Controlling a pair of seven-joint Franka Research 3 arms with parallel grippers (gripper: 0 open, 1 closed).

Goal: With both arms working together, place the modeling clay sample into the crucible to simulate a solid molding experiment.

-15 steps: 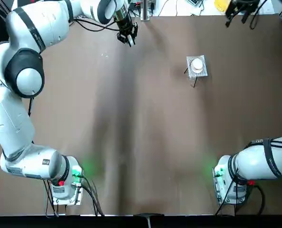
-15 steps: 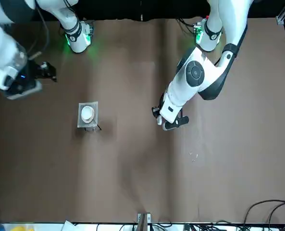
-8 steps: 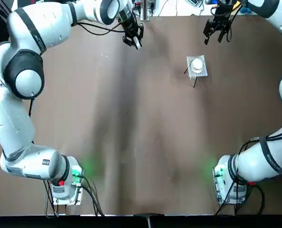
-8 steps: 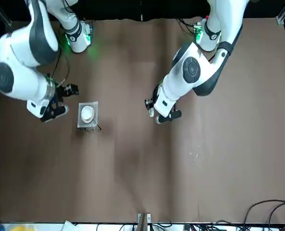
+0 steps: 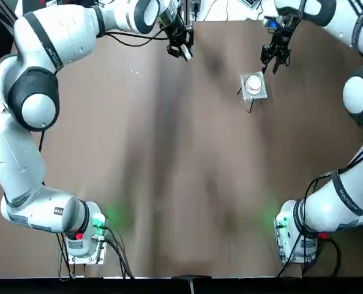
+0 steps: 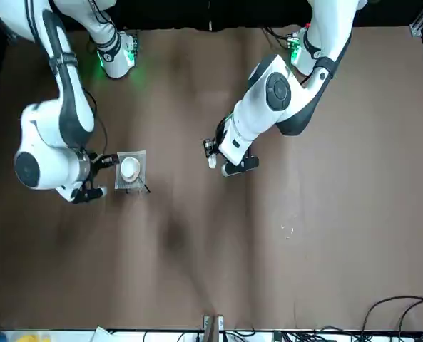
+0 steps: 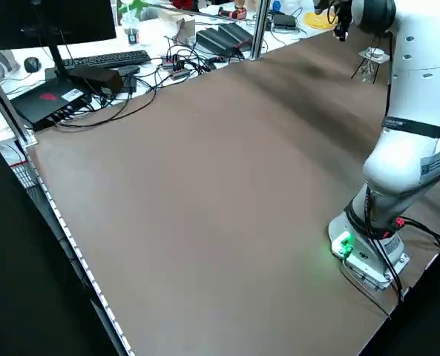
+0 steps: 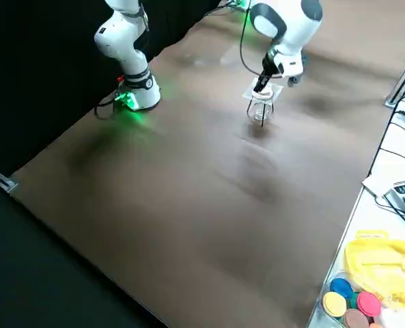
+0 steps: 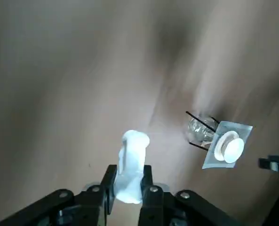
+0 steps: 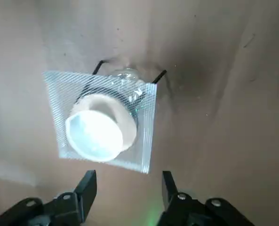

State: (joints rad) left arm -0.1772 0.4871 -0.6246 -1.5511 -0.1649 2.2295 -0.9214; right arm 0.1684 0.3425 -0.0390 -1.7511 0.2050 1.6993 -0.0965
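- I am holding the modeling clay sample [image 9: 131, 167] in the left gripper [image 9: 130, 168]; its jaws are pinching the white, irregular lump from both sides, and part of it is standing out past the tips.
- I am seeing that gripper hanging over the far part of the counter [image 5: 169, 153], on the left arm's side of the crucible [image 5: 253, 84] and well apart from it.
- I am having the right gripper [image 10: 129, 174] come down toward the crucible, from the right arm's side; its jaws are standing released, with a wide gap and nothing between them.
- I am finding the white crucible sitting on the square mesh [image 10: 146, 141], which is resting on a stand with thin dark legs [image 8: 263, 116].
- I am making out a clear glass vessel [image 9: 200, 129] below the mesh, between the legs.
- I am seeing the sample outside the crucible, with open space separating the two; what the cup is containing, I am not able to tell.
- I am watching both arms reaching forward from their bases, the left base [image 5: 86, 239] and the right base [image 5: 291, 236], where green lights are glowing.
- I am noticing a monitor [image 7: 45, 18] and a keyboard [image 7: 108, 59] standing past the counter's far edge, among tangled cables [image 7: 171, 70].
- I am also spotting a yellow tray [image 8: 383, 266] lying past that edge, with tubs with coloured lids [image 8: 356, 304] sitting beside it.
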